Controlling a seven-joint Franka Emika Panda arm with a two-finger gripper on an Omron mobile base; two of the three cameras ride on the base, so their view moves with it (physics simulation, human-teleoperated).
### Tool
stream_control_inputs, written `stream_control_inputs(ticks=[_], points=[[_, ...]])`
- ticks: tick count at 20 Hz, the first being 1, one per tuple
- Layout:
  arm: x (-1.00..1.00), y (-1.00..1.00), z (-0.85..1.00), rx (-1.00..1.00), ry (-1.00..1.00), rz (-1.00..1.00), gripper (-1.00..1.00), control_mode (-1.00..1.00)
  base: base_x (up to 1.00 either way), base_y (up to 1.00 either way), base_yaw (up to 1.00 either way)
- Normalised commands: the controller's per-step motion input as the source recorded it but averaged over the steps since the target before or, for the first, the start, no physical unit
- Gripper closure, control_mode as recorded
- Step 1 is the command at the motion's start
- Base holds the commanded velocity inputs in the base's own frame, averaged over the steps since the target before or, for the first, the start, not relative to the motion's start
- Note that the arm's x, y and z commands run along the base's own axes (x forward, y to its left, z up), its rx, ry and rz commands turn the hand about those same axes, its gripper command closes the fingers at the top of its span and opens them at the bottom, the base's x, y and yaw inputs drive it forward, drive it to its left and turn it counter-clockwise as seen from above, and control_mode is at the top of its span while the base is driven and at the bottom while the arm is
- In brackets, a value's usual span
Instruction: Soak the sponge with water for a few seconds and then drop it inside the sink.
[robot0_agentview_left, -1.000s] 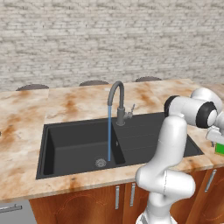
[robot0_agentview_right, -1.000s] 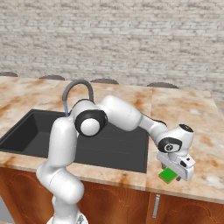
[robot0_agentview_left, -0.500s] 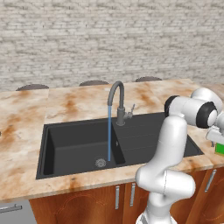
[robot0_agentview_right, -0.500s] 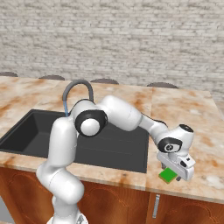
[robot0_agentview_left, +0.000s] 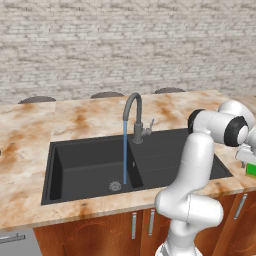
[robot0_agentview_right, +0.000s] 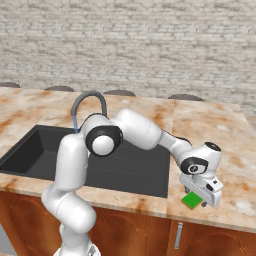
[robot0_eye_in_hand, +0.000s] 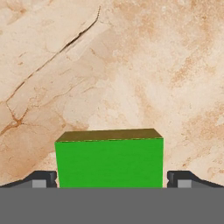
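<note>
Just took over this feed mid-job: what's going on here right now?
The white arm's gripper is lowered over the small bright green rectangular sponge on the marble counter, right of the matte black sink. Its fingers stand open on either side of the sponge, not yet closed. A thin blue water stream runs from the grey curved faucet.

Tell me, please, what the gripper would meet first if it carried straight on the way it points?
Most likely the sponge: it lies on the counter right between the open gripper fingertips, apparently not yet touched.
</note>
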Motion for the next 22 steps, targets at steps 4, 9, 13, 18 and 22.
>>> stream_control_inputs(ticks=[4,9,13,18,22], points=[[0.0,0.0,0.0,0.0,0.0,0.0,-1.0,-1.0,0.0,0.0,0.0],[0.0,0.0,0.0,0.0,0.0,0.0,1.0,-1.0,0.0,0.0,0.0],[0.0,0.0,0.0,0.0,0.0,0.0,1.0,-1.0,0.0,0.0,0.0],[0.0,0.0,0.0,0.0,0.0,0.0,1.0,-1.0,0.0,0.0,0.0],[0.0,0.0,0.0,0.0,0.0,0.0,1.0,-1.0,0.0,0.0,0.0]])
